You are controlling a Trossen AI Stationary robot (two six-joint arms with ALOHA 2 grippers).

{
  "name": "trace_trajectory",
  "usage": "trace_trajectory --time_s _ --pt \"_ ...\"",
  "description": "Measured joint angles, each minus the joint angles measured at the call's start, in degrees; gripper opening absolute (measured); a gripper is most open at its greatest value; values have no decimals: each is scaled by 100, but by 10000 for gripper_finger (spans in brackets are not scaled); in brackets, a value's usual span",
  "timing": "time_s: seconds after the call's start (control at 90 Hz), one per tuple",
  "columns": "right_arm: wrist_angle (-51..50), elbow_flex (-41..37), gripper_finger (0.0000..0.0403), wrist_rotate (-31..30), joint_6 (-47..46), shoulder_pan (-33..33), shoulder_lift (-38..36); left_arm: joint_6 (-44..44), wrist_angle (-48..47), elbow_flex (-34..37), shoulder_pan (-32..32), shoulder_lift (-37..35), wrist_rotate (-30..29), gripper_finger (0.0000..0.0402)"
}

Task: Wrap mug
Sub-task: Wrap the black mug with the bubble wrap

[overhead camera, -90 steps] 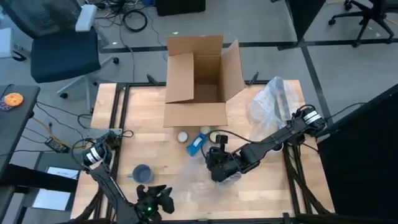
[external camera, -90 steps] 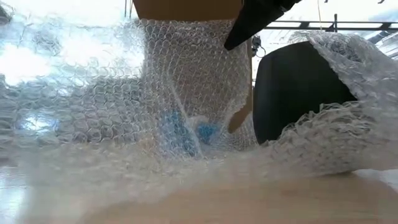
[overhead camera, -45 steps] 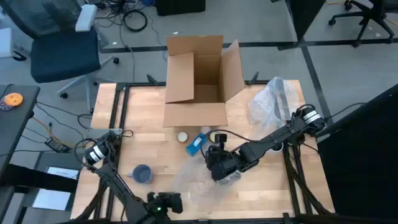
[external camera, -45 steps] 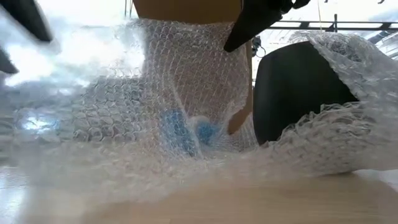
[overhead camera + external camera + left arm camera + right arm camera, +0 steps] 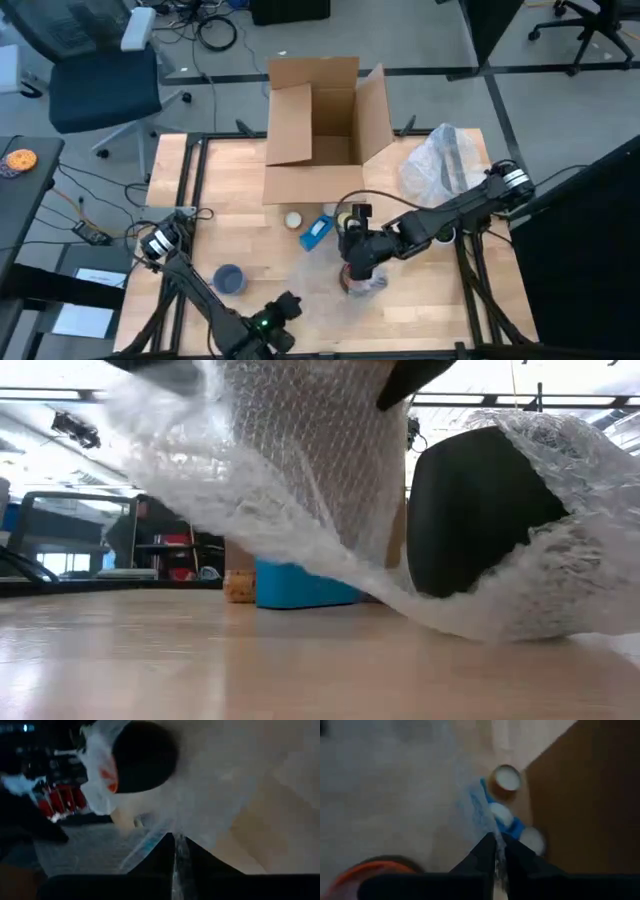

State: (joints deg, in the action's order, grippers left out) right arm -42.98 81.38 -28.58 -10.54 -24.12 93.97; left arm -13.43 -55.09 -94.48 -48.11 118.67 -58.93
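I have both pincers, left (image 5: 175, 845) and right (image 5: 496, 845), pinched tight on the floppy bubble wrap (image 5: 300, 490), draping it over the hard, breakable mug (image 5: 470, 510) mid-table (best gripped at the sheet's edges).

The mug (image 5: 478, 510) at the right of the low view is black, the wrap (image 5: 300, 470) around it is clear with little round bubbles all over, the box (image 5: 318, 130) at the top middle of the high view is brown, and the table (image 5: 240, 215) is light wood.
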Motion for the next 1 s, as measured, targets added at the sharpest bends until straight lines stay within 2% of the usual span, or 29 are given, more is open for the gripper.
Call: trace_trajectory --time_s 0.078,0.222,0.356,0.633,0.722,0.822,1.0 --pt "-188 0 0 456 -134 -7 2 1 151 -95 85 -32 -312 0" --pt "-295 0 0 1284 -434 -109 2 22 808 -187 256 -336 -397 0" --pt "-364 0 0 1409 -605 -435 -15 40 1340 -190 440 -468 -493 0" --pt "-684 0 0 2113 -1388 -787 -15 -16 2332 -188 820 -481 -444 0" --pt "-664 -1 0 2249 -1484 -840 -15 -441 2966 -187 849 -481 -436 0" --pt "-653 -8 0 2276 -1552 -844 52 -1067 3636 -187 864 -481 -113 0" --pt "-531 -15 0 2485 -1701 -831 232 -1161 4044 -185 988 -481 -72 0"
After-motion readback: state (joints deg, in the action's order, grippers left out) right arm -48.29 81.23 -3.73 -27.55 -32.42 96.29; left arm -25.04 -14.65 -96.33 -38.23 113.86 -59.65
